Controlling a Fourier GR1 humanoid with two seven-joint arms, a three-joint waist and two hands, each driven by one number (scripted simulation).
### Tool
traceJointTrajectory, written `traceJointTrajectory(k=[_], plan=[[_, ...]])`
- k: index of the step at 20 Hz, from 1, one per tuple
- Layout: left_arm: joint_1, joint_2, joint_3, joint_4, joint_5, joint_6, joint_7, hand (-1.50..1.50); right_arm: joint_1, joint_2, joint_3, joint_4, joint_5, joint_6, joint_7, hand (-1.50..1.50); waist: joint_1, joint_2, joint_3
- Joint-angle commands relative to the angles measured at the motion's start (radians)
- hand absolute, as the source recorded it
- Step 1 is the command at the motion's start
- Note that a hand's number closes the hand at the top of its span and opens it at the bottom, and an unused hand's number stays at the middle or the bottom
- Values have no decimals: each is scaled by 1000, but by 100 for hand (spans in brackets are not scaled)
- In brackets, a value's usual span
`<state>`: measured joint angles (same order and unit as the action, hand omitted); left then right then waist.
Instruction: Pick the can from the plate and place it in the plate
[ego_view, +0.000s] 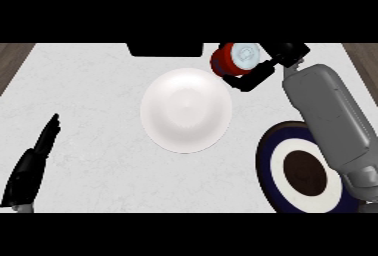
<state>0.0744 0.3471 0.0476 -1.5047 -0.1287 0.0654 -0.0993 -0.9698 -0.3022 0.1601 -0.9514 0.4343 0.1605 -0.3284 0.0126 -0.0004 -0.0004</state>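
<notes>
The right robot hand (260, 75) curls round the red can (238, 58), just off the white plate's (186, 110) rim at 1 o'clock. A navy plate (270, 150) lies at 4 o'clock, partly hidden by the forearm. The left robot hand (33, 165) rests open at 8 o'clock.

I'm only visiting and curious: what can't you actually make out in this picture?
Head view:
- blue plate: right part hidden under the right forearm.
- can: part of its side hidden by fingers of the right hand curled round it.
- dark object at the top edge: cut off, so unidentifiable.
- left hand, resting lower left: its wrist cut off by the lower edge.
</notes>
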Motion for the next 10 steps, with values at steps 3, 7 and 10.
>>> traceJointTrajectory(k=[3,7,10], plan=[[68,26,31,-30,18,-47,-43,0,-66,136,62,31,59,28,162,150,4,0,0],[-24,0,19,11,-4,-36,8,0,-99,212,79,186,125,-29,116,150,5,5,0],[28,-23,9,-23,-23,-14,-36,0,-68,296,132,184,157,-71,184,150,7,2,0]])
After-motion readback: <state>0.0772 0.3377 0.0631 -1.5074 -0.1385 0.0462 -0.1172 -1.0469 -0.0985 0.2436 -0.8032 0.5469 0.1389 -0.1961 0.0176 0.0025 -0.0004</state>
